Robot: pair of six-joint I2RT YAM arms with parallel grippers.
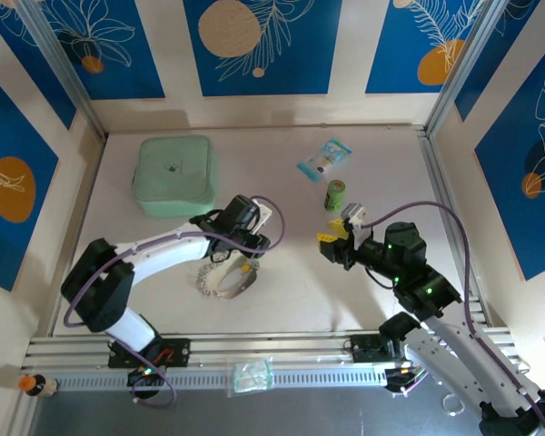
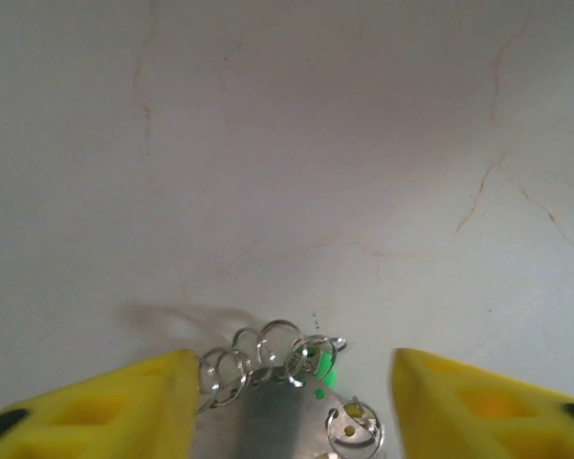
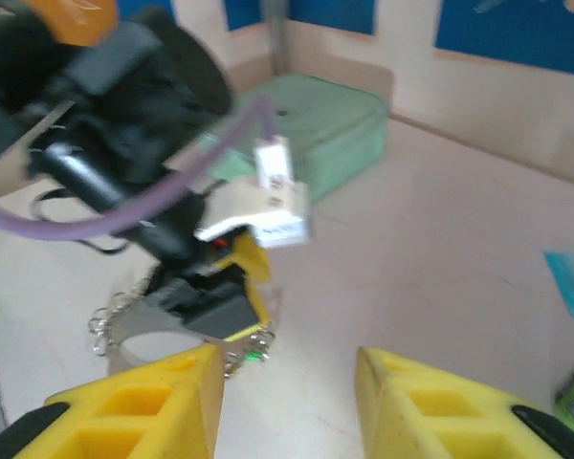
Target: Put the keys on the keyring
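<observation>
The keyring (image 1: 225,280) lies on the table as a silvery loop with several small rings (image 2: 258,349) strung on it. A green key head (image 2: 318,371) sits among those rings and a yellow key head (image 2: 352,411) shows inside another ring; I cannot tell whether either is threaded. My left gripper (image 2: 295,365) hangs over this end of the keyring, open, its yellow fingers (image 2: 124,411) wide on both sides and gripping nothing. My right gripper (image 3: 287,368) is open and empty to the right (image 1: 330,245), facing the left gripper (image 3: 225,287) and the green key (image 3: 256,356).
A mint-green pouch (image 1: 174,174) lies at the back left. A blue packet (image 1: 324,159) and an upright green cylinder (image 1: 334,195) stand behind my right gripper. Metal rails (image 1: 282,350) run along the near edge, and walls close in both sides.
</observation>
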